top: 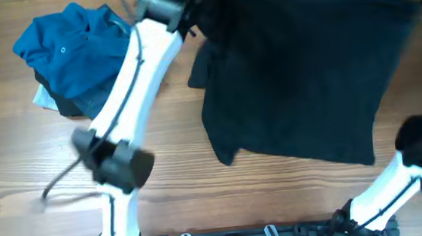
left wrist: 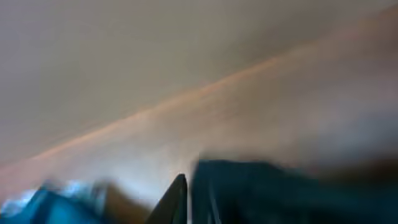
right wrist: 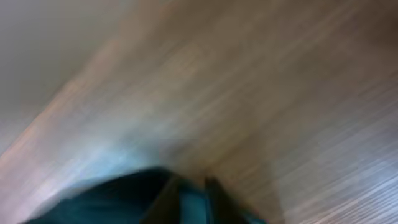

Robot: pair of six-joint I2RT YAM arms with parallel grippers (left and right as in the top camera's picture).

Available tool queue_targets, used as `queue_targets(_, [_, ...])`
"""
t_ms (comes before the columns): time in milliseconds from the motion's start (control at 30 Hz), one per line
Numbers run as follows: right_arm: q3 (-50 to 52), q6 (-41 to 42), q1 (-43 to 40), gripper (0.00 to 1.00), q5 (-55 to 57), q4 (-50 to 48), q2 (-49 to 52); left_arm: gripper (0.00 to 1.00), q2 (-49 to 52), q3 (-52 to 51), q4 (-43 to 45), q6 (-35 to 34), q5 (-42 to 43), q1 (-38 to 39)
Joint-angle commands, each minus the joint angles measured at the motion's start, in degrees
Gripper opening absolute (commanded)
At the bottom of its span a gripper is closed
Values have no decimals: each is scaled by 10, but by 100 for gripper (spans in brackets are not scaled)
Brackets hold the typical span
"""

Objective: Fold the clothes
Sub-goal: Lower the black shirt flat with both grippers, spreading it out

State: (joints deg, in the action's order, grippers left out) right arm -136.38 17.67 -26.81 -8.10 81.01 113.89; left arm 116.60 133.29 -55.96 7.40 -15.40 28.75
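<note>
On the right half of the pale wooden table (top: 202, 201), stretching a large black soft shirt (top: 290, 74) wide by its far edge, probably to smooth it for folding. Pinching one corner between the left gripper's (top: 194, 17) pressed-together jaws; the right gripper's (right wrist: 189, 198) jaws are almost shut. Keeping a crumpled teal-blue polo (top: 69, 46) well apart, far left.
</note>
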Motion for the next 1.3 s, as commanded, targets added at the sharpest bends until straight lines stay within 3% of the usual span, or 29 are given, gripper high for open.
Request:
queue_targets(0, [-1,-10,13,70,25,-90,120,58,135,6,145,-19,36,-31])
queue_targets(33, [-1,-10,9,76,21,-90,122,89,136,6,147,-19,28,-32])
queue_targets(67, [-1,-10,4,77,21,-90,122,100,136,6,146,-19,13,-31])
queue_targets(233, [-1,-34,-25,79,5,1,98,100,77,7,35,-20,-22,-31])
queue_targets(333, [5,-62,-16,70,-33,33,100,100,51,7,-40,-58,-21,-31])
queue_targets(433, [33,-75,14,50,-64,11,100,96,41,7,-110,-86,-13,-31])
queue_targets(500, [69,-108,47,23,-90,-31,101,78,34,7,-150,-85,4,-28])
queue_targets(567, [123,-116,90,4,-102,-92,104,61,22,7,-186,-85,8,-20])
queue_targets(600, [157,-117,111,4,-101,-132,105,51,15,7,-198,-86,8,-15])
queue_targets(700, [258,-112,159,4,-95,-255,106,43,-18,7,-230,-119,11,2])
queue_targets(900, [374,-40,184,4,-45,-387,122,53,-91,7,-272,-145,78,10])
queue_targets(1167, [382,-37,183,4,-42,-429,193,60,-140,7,-275,-169,92,10])
queue_targets(1267, [382,3,180,4,39,-424,216,61,-144,7,-275,-169,92,10])
